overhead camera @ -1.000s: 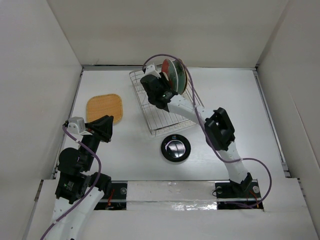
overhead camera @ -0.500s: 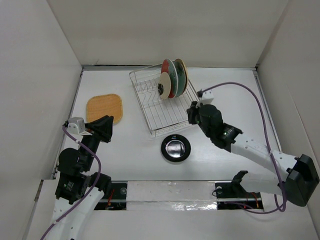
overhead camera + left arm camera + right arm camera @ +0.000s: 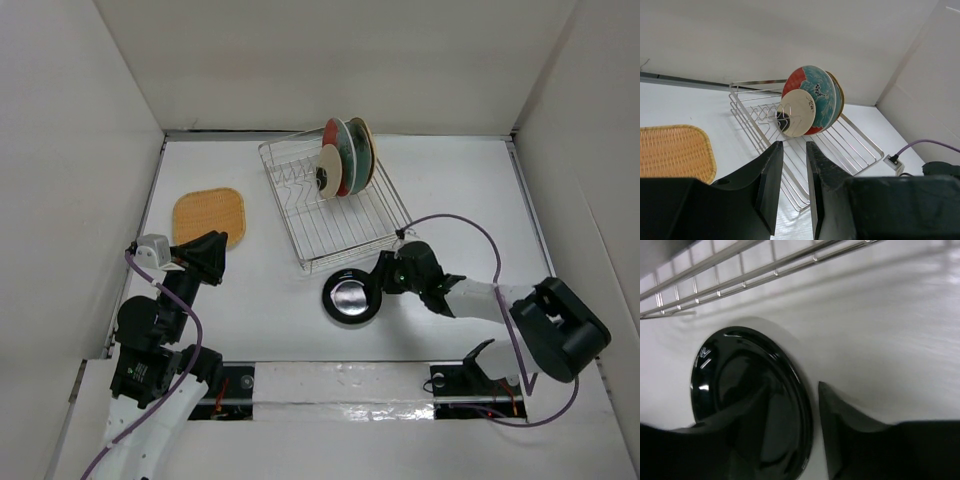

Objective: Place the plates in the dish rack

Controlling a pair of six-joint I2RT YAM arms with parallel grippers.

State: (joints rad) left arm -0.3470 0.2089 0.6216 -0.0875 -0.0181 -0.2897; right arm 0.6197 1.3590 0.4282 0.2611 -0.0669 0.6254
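- The right gripper [image 3: 383, 277] is low at the desk [image 3: 470, 200], at the right edge of the glossy black round plate [image 3: 351, 297]. Its jaws stand apart and straddle that plate's rim.
- In the right wrist view one finger lies over the black plate [image 3: 740, 390] and the other over bare desk just beside it; whether either finger touches the plate I cannot tell.
- The left gripper [image 3: 210, 250] is raised over the left side of the desk, jaws only narrowly apart, with nothing between them.
- The black plate lies flat on the desk, just in front of the near end of the wire dish rack [image 3: 330, 225].
- The small cream plate [image 3: 796, 112] stands on edge at the far end of the rack, with the red plate with teal flower [image 3: 820, 92] upright right behind it.
- More plate rims [image 3: 839, 95] show behind the red one, too hidden to name.
- The orange-tan woven-look plate [image 3: 210, 216] lies flat, left of the rack and apart from it.
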